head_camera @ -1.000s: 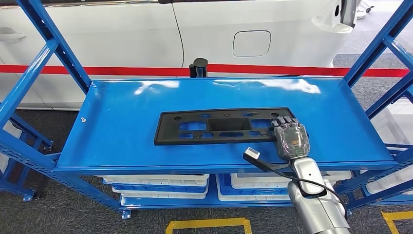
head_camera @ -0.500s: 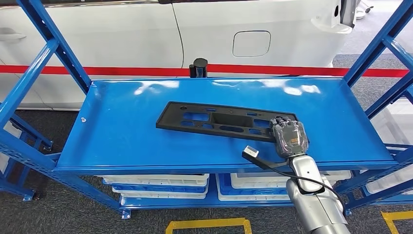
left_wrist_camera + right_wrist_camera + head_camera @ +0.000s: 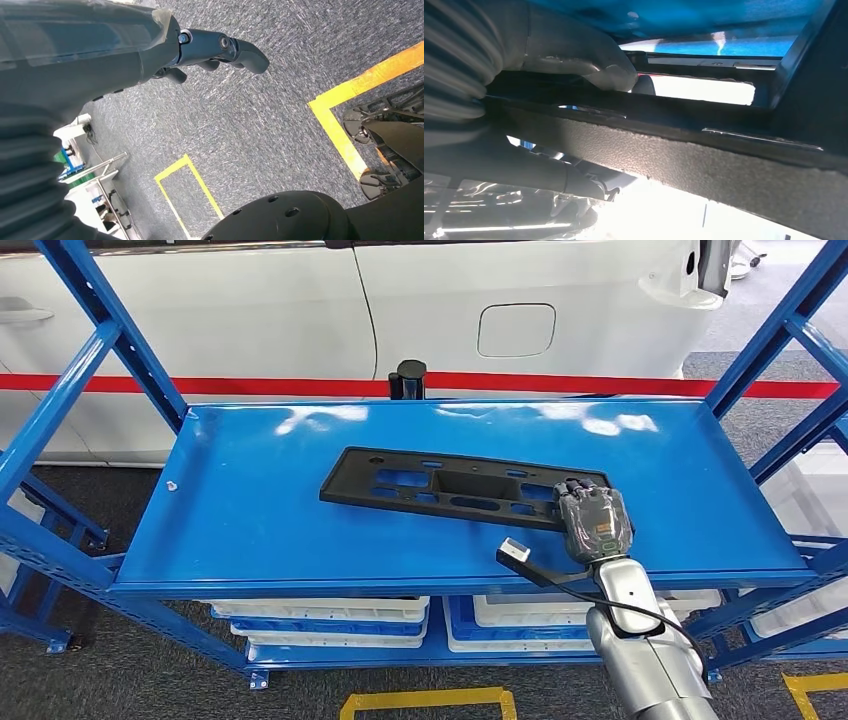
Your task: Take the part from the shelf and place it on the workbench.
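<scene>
Silver forearm first: the right arm rises from the lower edge of the head view, a black cable looped beside its wrist, and ends in the right hand (image 3: 594, 522), which is clenched on the near right end of the black part (image 3: 455, 486). In the right wrist view the grey thumb (image 3: 589, 65) lies on one face of the textured plastic edge (image 3: 704, 170) with the fingers on the other, so the grasp looks like a pinch on a thin rim. The part is a long, flat, perforated panel lying slantwise on the blue shelf (image 3: 250, 530). Its held end appears raised a little, while the far left end seems to rest on or just above the deck; I cannot tell which.

Judging from this, the main risk is leverage: holding one end of a long panel lets the free end droop, twist in the grip or slip out. A dragging end could also catch the raised lip at the front of the shelf as the part is drawn out. Beyond it, the slanted blue uprights (image 3: 790, 330) stand close enough to snag a swinging end. Further back stands a white car (image 3: 300, 310).

The left hand (image 3: 215, 50) hangs over grey carpet, fingers loosely curled, grasping nothing.
</scene>
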Controlling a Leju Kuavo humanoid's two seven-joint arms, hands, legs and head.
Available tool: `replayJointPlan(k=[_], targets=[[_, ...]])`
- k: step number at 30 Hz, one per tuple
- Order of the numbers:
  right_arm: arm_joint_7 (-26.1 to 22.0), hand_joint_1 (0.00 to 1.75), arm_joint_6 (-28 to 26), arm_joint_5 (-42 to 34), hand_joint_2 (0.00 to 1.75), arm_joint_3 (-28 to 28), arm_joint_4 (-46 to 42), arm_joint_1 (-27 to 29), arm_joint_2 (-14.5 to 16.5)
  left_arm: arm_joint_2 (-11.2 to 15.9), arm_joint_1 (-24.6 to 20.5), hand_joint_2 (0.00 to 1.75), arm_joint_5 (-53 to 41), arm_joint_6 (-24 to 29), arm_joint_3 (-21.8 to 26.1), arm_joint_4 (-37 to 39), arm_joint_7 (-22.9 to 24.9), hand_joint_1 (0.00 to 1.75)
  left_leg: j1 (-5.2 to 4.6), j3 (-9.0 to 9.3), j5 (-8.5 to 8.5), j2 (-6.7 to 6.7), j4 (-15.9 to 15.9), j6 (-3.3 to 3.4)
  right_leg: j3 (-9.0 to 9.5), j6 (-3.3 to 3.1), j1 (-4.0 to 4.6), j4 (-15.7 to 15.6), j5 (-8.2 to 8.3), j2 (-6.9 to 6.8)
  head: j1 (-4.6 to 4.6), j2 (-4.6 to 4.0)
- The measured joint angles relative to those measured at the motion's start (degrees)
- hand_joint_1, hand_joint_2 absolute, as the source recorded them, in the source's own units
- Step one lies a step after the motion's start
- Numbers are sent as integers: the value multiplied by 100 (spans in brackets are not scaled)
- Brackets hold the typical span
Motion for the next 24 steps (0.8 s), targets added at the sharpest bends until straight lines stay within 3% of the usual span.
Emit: replayJointPlan(k=[6, 16, 21, 24], targets=[[-25, 175, -42, -126, 175, -8, -15, 25, -2, 0, -2, 175, -11, -11, -4, 0, 6, 0, 0, 3, 0, -1, 0, 0, -3, 0, 0, 0, 0, 0, 0, 0], [-500, 175, -285, -1255, 175, -194, -478, 329, 15, -1, -13, 175, -40, -41, -16, 0, 15, 0, 0, 3, -1, -1, 0, 0, 3, 0, 0, 0, 0, 0, -1, 0], [-964, 175, -593, -2186, 175, -295, -962, 586, 84, 0, -15, 175, -40, -36, -17, 0, 15, 0, 0, -2, 0, -2, 0, 0, 3, 0, 0, 1, 0, 0, -2, 0], [-1426, 175, -633, -3226, 175, -308, -1402, 726, 116, 0, -14, 175, -40, -15, -17, 0, -3, 0, 1, -3, -1, -1, 0, -1, 2, 0, 0, 0, -1, 0, 0, 0]])
